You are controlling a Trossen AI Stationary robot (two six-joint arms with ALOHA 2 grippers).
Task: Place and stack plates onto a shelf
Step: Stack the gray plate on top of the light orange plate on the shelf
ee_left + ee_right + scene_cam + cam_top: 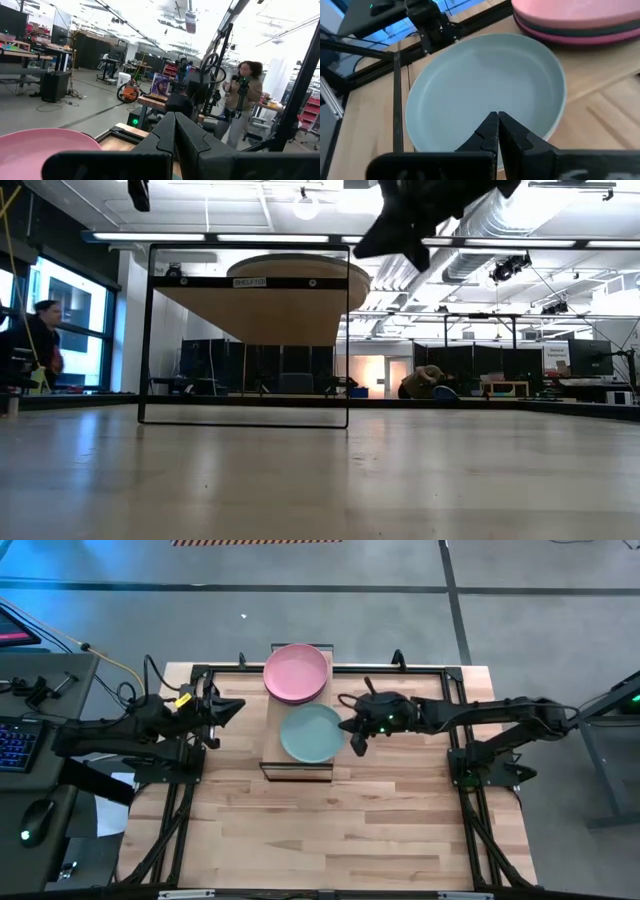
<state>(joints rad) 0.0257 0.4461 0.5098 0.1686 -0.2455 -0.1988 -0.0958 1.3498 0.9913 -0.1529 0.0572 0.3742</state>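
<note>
On the shelf point(268, 745), a pink-topped plate stack point(296, 673) fills the far end, a light teal plate point(311, 733) the near end. Right gripper point(352, 729) closed, empty, beside it; left gripper point(236, 708) closed. Stacking seems nearly finished.

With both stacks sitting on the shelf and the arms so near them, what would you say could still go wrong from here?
1. The right gripper is shut, right at the rim of the light teal plate; a sideways move might nudge it off the shelf.
2. The pink plate tops a stack that overhangs the shelf's far edge, so a knock could tip it.
3. The left gripper, also shut, points at that stack.
</note>
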